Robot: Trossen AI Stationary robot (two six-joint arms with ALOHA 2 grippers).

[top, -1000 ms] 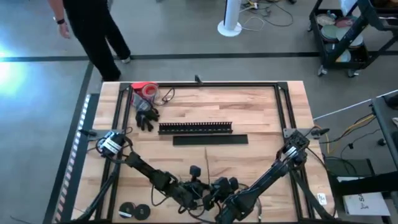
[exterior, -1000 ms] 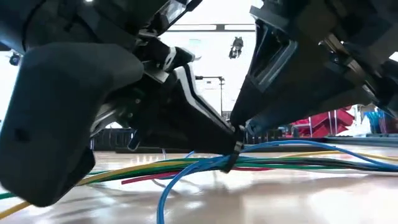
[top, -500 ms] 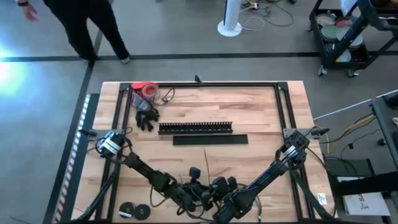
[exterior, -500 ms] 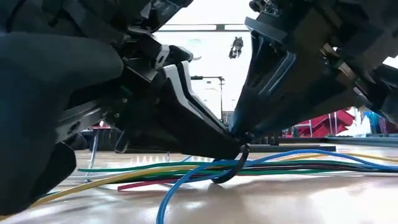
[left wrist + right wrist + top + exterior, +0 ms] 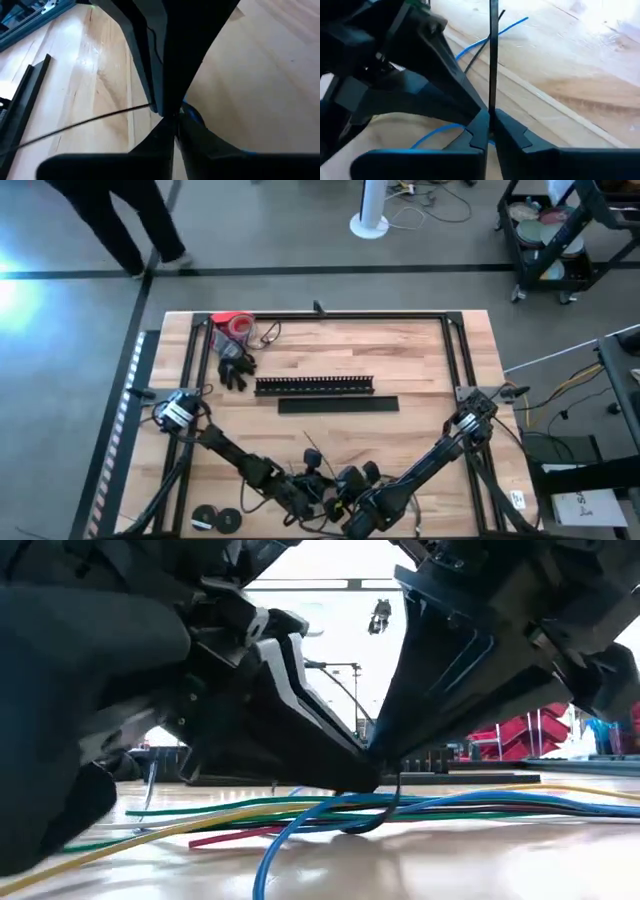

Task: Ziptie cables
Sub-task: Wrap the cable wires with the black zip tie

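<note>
where both tools [image 5: 378, 772] meet, cables [image 5: 300, 815] lie bundled.

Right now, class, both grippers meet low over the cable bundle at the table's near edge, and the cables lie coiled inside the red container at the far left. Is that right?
Not quite. The left gripper and right gripper do meet at the near edge, but the cables lie loose on the table beneath them, not in the red container. The low view shows this.
</note>
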